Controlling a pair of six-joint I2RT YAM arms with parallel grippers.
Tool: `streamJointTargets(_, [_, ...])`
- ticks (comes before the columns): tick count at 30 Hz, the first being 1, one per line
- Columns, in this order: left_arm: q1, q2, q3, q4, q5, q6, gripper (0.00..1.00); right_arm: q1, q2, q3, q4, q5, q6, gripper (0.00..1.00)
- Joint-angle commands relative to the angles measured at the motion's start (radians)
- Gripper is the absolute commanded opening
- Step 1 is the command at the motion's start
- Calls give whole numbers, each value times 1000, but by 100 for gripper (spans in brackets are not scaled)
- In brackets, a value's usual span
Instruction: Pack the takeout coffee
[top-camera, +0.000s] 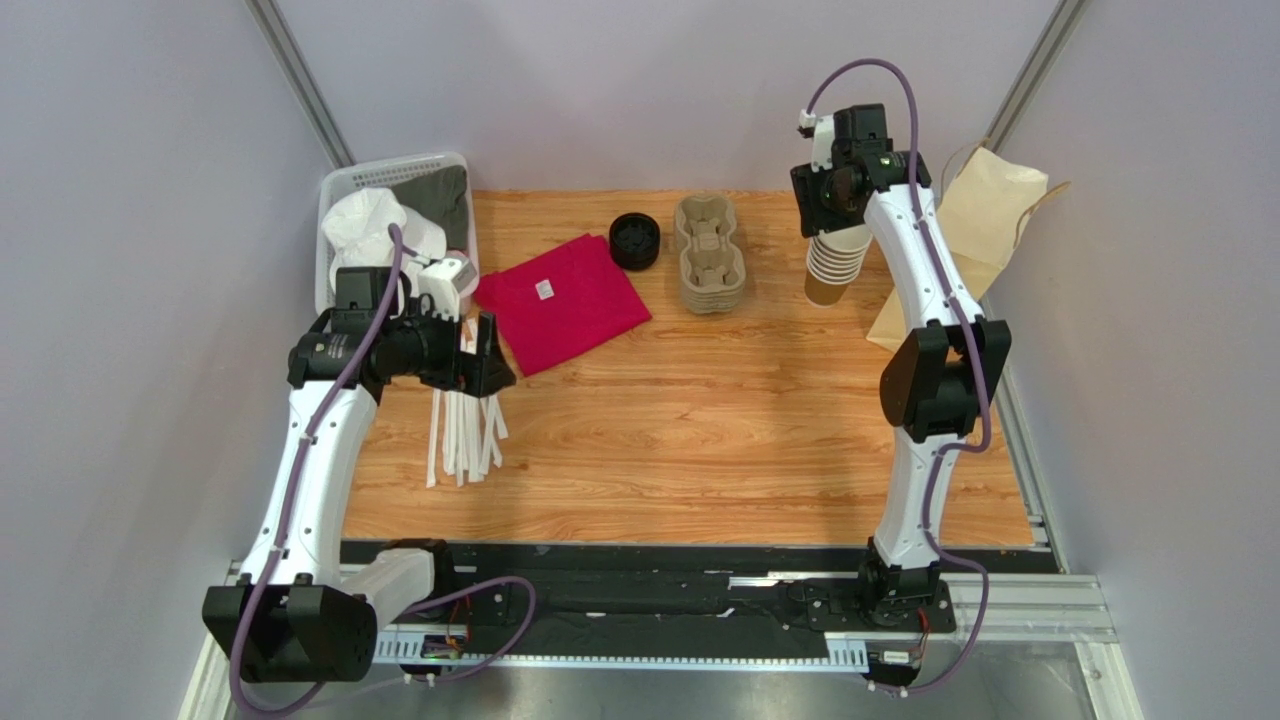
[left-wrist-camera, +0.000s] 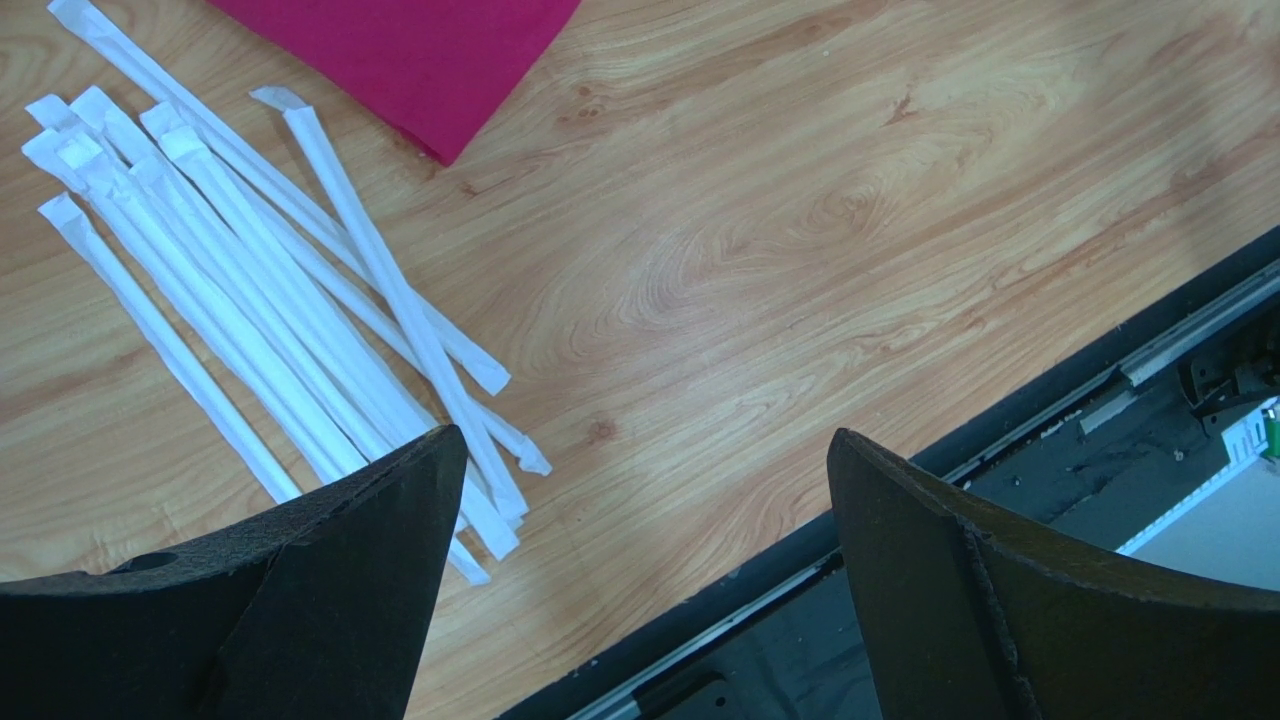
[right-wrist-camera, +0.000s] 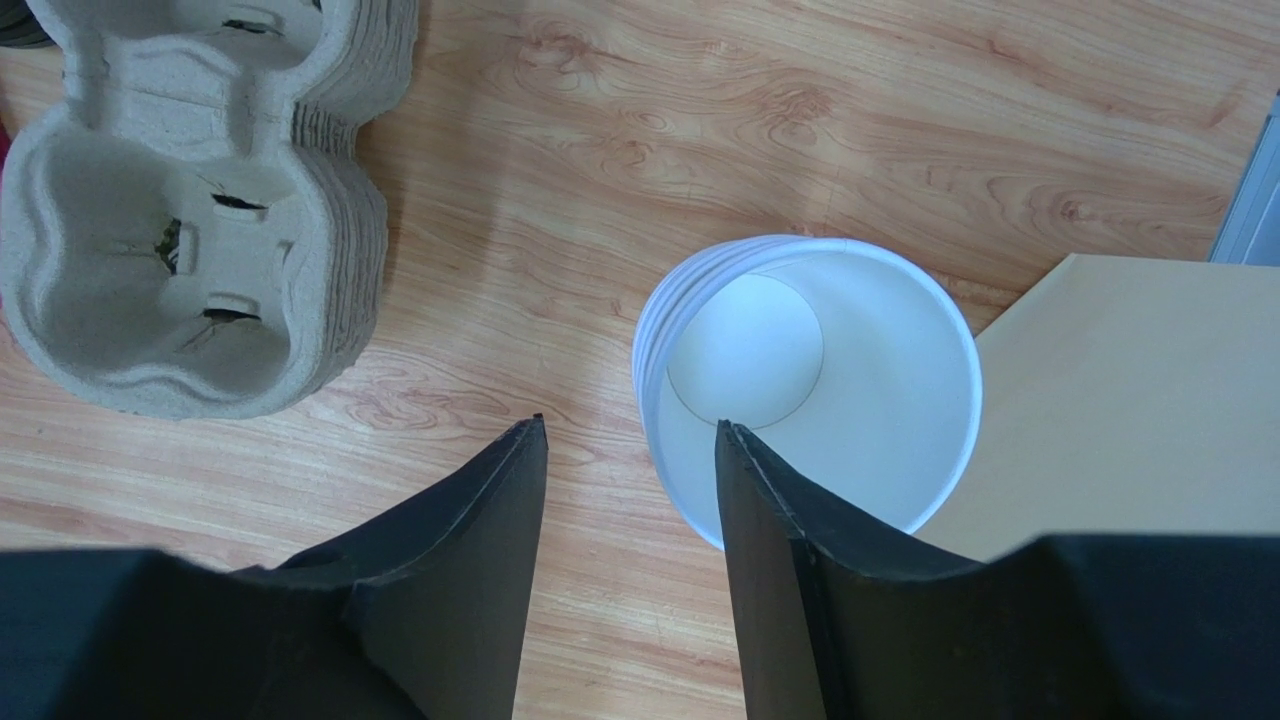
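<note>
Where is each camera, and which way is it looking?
Top external: above and behind the arms, looking down on the table; left arm and right arm show.
Left wrist: on the left arm, looking down at straws and red napkin; the left gripper shows, open.
Right wrist: on the right arm, looking down into the cup stack beside cup carriers; the right gripper shows.
Shared: top and left wrist both see the straws.

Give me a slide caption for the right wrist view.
Right pincer hovering at the rim of stacked paper cups, pulp cup carriers alongside.
</note>
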Motion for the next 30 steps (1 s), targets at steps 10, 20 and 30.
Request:
streamJointTargets(10, [4,23,23,38,25,1,99,7,51,52,15,61,-22,36])
streamJointTargets(20, [3,34,20,47,25,0,99,5,34,53,15,78,-33,16])
streamJointTargets(30, [3,25,13,50,20,3,99,8,-12,70,16,101,-48,0])
